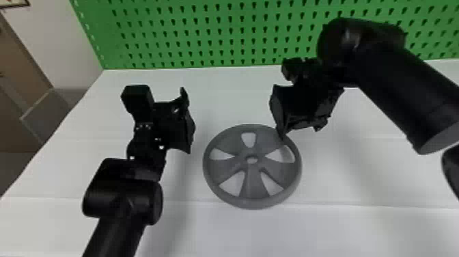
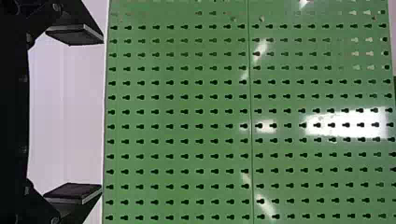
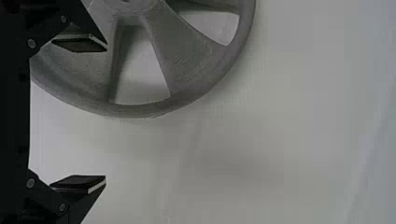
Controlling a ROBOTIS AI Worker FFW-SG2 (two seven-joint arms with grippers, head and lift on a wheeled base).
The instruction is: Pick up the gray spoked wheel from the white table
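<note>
Two empties, fingers spread wide: L gripper (image 1: 188, 121), R gripper (image 1: 300, 132); gray wheel (image 1: 252, 183) partly beyond one R finger, clear of other

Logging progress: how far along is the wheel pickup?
Approach looks mostly done: the right claw hangs open over the rim of the gray wheel. Nothing is gripped: the left claw is open too; the wheel lies on the table. Closing and lifting remain.

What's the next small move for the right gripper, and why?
Probably lower the right gripper toward the white table: its fingers are apart, one over the gray spoked wheel, the other outside its rim, so lowering might bring the rim between them.
</note>
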